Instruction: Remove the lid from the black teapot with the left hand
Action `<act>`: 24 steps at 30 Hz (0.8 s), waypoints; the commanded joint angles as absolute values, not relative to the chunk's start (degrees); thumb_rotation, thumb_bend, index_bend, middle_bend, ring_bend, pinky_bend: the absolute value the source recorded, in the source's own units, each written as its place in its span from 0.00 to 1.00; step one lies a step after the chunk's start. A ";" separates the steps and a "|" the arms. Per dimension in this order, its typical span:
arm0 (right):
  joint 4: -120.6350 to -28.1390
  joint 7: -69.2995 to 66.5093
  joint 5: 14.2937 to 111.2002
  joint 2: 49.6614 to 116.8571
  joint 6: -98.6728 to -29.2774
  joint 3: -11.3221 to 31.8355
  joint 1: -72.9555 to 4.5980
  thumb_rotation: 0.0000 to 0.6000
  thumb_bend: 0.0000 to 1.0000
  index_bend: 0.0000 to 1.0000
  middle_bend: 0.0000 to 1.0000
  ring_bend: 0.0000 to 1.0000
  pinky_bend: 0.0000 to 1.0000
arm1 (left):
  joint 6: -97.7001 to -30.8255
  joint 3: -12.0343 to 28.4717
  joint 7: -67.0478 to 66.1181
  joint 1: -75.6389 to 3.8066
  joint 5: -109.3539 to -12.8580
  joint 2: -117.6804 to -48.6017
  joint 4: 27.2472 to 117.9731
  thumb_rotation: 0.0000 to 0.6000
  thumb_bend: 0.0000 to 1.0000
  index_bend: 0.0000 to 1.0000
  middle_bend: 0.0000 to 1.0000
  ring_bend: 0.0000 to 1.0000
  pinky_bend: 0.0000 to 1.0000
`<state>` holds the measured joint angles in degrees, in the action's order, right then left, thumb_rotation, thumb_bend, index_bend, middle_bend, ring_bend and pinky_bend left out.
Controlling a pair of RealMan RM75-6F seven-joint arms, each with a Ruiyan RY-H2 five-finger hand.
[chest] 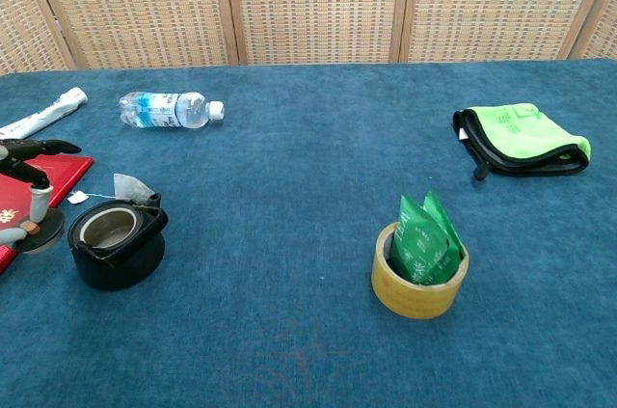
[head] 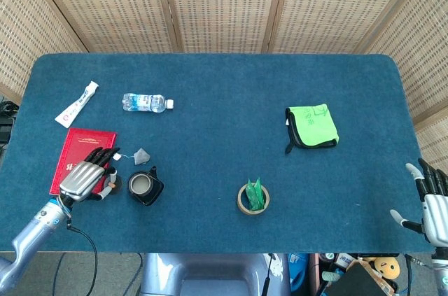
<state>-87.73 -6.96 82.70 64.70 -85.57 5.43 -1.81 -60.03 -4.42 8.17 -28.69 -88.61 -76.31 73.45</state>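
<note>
The black teapot (head: 145, 187) (chest: 116, 239) stands uncovered near the table's front left, its pale inside showing. Its dark lid (head: 115, 184) (chest: 50, 235) is held tilted a little above the cloth just to the pot's left, next to the red book (head: 78, 156). My left hand (head: 87, 175) (chest: 29, 176) holds the lid, thumb and a finger down at its small knob, the other fingers stretched out above. My right hand (head: 428, 201) hangs off the front right corner with its fingers spread and nothing in it.
A tea bag (head: 142, 154) (chest: 130, 188) lies just behind the teapot. A water bottle (head: 147, 103) and a tube (head: 77, 103) lie at the back left. A tape roll with green packets (head: 253, 198) sits front centre; a green cloth (head: 312, 127) lies to the right.
</note>
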 commanded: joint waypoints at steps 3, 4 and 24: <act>-87.59 -7.12 82.42 64.69 -85.28 5.50 -1.88 1.00 0.00 0.00 0.00 0.00 0.00 | -58.17 -3.46 6.82 -28.88 -86.67 -78.89 71.45 1.00 0.44 0.58 0.00 0.00 0.00; -87.57 -7.22 82.34 64.67 -85.20 5.54 -1.90 1.00 0.00 0.00 0.00 0.00 0.00 | -57.33 -3.33 6.12 -28.96 -85.94 -79.16 71.46 1.00 0.44 0.57 0.00 0.00 0.00; -88.41 -7.68 83.22 64.24 -86.27 5.40 -1.52 1.00 0.00 0.00 0.00 0.00 0.00 | -75.46 2.91 -4.03 -19.25 -77.23 -65.33 91.66 1.00 0.22 0.00 0.00 0.00 0.00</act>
<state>-88.40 -7.68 83.21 64.25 -86.26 5.40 -1.52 -70.56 1.65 -1.47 -22.66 -78.99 -67.63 88.45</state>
